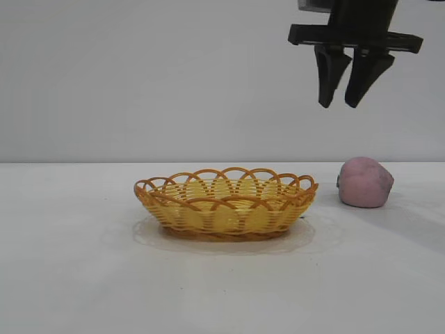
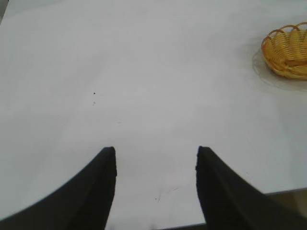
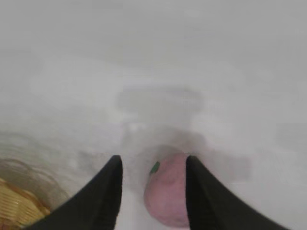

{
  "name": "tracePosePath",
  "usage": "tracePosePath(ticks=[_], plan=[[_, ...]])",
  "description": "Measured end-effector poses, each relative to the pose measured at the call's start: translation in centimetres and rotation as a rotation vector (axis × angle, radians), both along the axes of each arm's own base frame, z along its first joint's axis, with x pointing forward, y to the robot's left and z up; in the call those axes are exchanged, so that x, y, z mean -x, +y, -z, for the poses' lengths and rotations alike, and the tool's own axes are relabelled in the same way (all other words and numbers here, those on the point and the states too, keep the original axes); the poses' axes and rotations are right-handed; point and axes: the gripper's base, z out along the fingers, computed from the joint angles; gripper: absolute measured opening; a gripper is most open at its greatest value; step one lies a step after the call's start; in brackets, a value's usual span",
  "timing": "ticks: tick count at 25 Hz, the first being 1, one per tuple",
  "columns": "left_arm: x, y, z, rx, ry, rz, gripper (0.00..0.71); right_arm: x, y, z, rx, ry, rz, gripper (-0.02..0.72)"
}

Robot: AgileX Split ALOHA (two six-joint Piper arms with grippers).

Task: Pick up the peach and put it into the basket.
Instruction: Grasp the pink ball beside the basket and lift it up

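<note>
The dusty-pink peach [image 1: 366,182] lies on the white table, to the right of the yellow-orange wicker basket [image 1: 226,202]. My right gripper [image 1: 345,104] hangs open high above the peach, fingers pointing down, empty. In the right wrist view the peach [image 3: 168,194] shows far below between the open fingers, close to one finger, with a small green spot at one end; a part of the basket [image 3: 19,208] shows at the edge. My left gripper [image 2: 156,151] is open and empty over bare table, far from the basket [image 2: 288,50].
The white table [image 1: 83,278] runs wide around the basket and peach. Its edge shows in the left wrist view [image 2: 283,192] by the left gripper. A plain grey wall stands behind.
</note>
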Motion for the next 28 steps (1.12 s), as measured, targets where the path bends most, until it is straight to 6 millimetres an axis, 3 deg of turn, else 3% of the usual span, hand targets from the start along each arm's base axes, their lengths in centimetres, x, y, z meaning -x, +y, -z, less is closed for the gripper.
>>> tracePosePath(ticks=[8,9,11,12,13,17,19,24,26,28], plan=[[0.0,-0.1,0.0,0.011,0.001,0.007,0.375,-0.4,-0.7,4.8,0.082,0.165,0.018,0.257],[0.0,-0.1,0.0,0.011,0.001,0.007,0.333,-0.5,-0.7,5.6,0.087,0.183,0.021,0.257],[0.0,-0.1,0.0,0.011,0.001,0.003,0.321,-0.8,-0.6,7.6,0.099,0.217,0.021,0.257],[0.0,-0.1,0.0,0.011,0.001,-0.012,0.273,-0.9,-0.6,8.4,0.106,0.224,0.019,0.257],[0.0,-0.1,0.0,0.011,0.001,-0.032,0.247,-1.1,-0.6,8.8,0.114,0.217,0.015,0.148],[0.0,-0.2,0.0,0.011,0.001,-0.128,0.084,-1.4,0.1,6.8,0.084,0.128,-0.010,0.000],[0.0,-0.2,0.0,0.011,0.000,-0.148,0.000,-0.6,1.4,4.7,0.046,0.096,-0.061,0.000],[0.0,-0.2,0.0,0.011,0.000,-0.147,0.000,3.3,7.0,-1.5,-0.093,-0.013,-0.257,0.000],[0.0,-0.2,0.0,0.011,0.000,-0.147,0.000,4.9,9.0,-2.5,-0.105,-0.014,-0.328,0.000],[0.0,-0.2,0.0,0.010,0.000,-0.146,0.000,6.2,10.6,-2.1,-0.096,0.019,-0.387,0.000]])
